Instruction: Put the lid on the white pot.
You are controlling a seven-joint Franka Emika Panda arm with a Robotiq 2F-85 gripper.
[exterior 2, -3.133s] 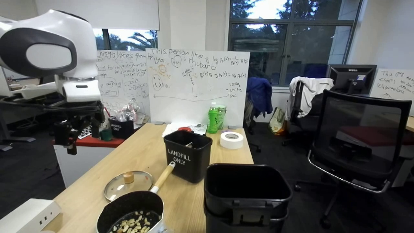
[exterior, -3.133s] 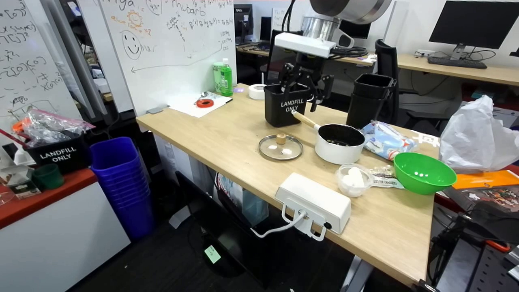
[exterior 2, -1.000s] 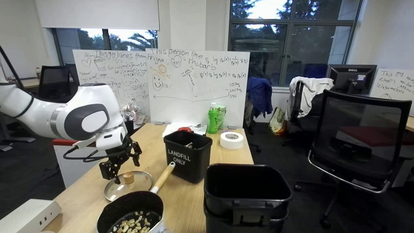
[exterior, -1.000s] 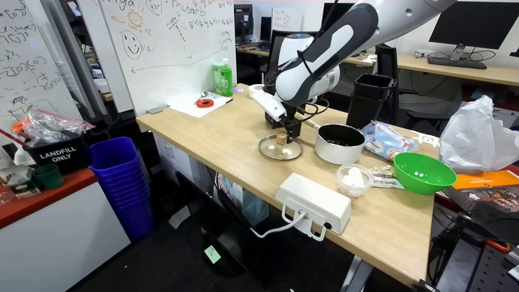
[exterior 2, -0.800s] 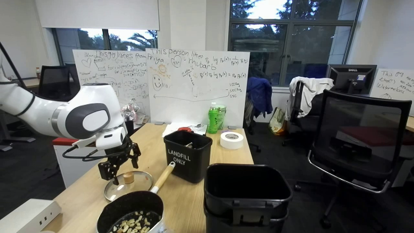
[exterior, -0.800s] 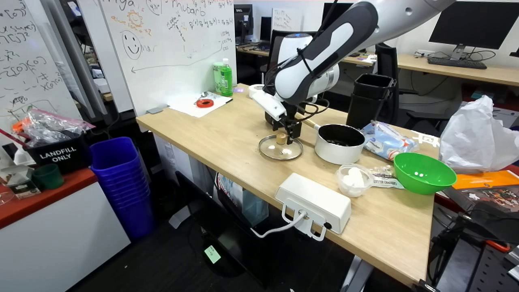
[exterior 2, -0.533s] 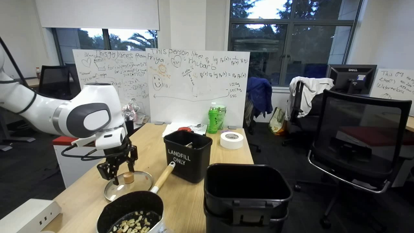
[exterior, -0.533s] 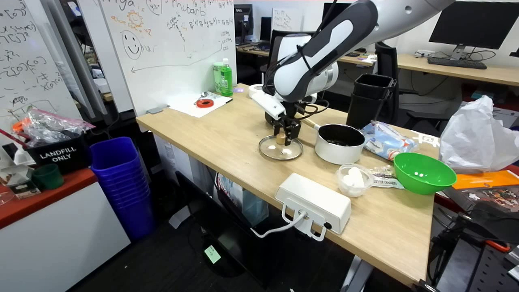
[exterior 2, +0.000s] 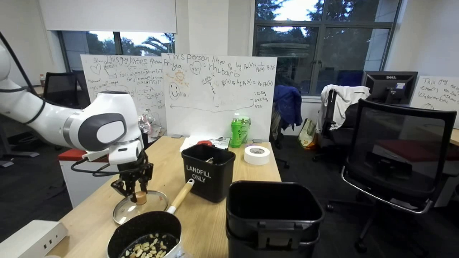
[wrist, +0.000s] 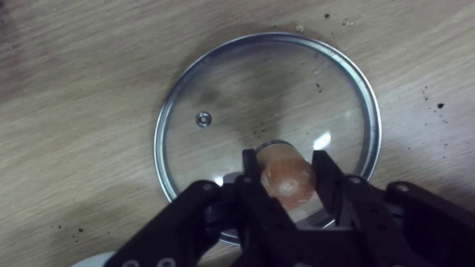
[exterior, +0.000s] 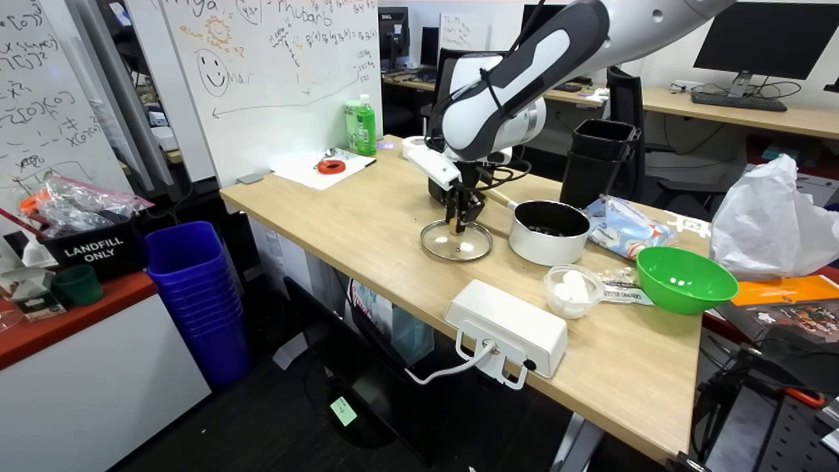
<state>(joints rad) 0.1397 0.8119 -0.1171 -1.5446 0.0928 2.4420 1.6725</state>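
Note:
The lid (exterior: 457,246), clear glass with a metal rim and a wooden knob (wrist: 289,181), lies at the table, flat or nearly so; whether it touches the wood I cannot tell. My gripper (wrist: 285,157) comes down from above and is shut on that knob, one black finger on each side. In both exterior views the fingers reach the knob and partly hide it. The white pot (exterior: 545,242) stands uncovered close beside the lid, its dark inside holding several pale nut-like pieces (exterior 2: 147,247). Its wooden handle (exterior 2: 183,195) points toward the landfill bin.
A black landfill bin (exterior 2: 208,172) stands by the handle's end, with stacked black bins (exterior 2: 274,215) nearer that camera. A white power strip (exterior: 505,328) sits at the table edge. Around the pot are a clear tub (exterior: 572,292), a blue packet (exterior: 629,226) and a green bowl (exterior: 686,278).
The arm has come down from above the table to the lid. Within the last second the jaws have closed on the knob, and the lid has shifted slightly. The pot stays put.

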